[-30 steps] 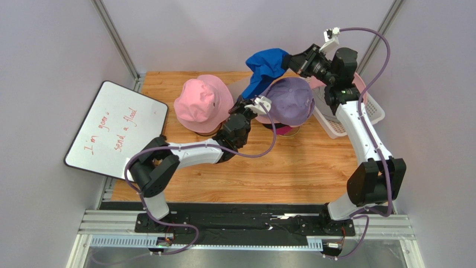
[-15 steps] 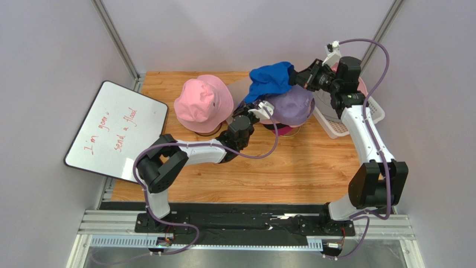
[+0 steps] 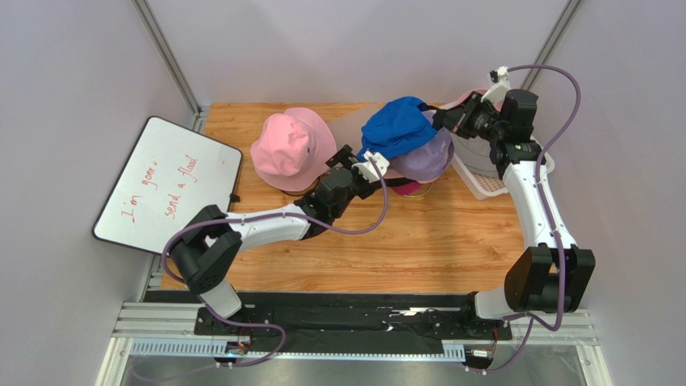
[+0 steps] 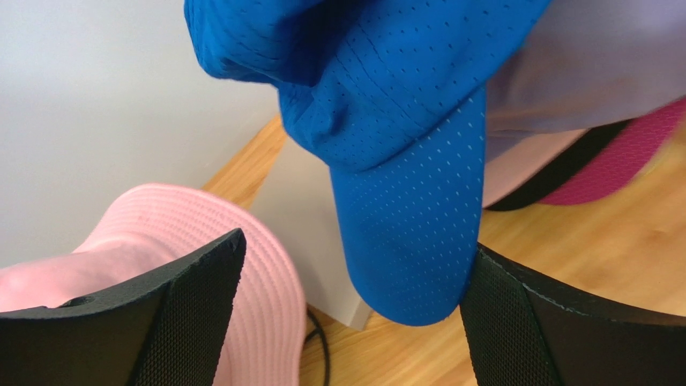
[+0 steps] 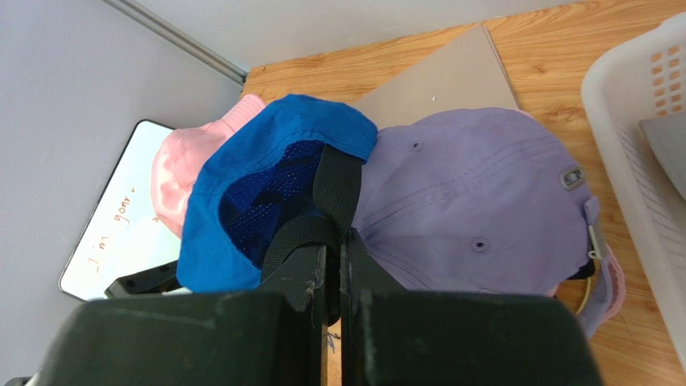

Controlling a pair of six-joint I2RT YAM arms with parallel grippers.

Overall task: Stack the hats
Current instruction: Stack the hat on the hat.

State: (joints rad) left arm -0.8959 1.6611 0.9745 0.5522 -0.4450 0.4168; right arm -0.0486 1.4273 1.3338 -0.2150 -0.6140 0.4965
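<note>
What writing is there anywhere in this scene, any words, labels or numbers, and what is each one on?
"I'm gonna send a flood": red handwriting on the whiteboard; the end of "gonna" is faint, so that word is a best reading.
On the lavender cap, a small dark tag: too small to read.
On the blue cap and the pink bucket hat: no text shows.

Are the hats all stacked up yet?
Not yet. Done: the lavender cap sits on a pile, with a magenta brim showing under it. In hand: the right gripper pinches the blue cap by its strap, partly over the lavender cap; the left gripper is open by its brim. Left: the pink hat sits apart.
</note>
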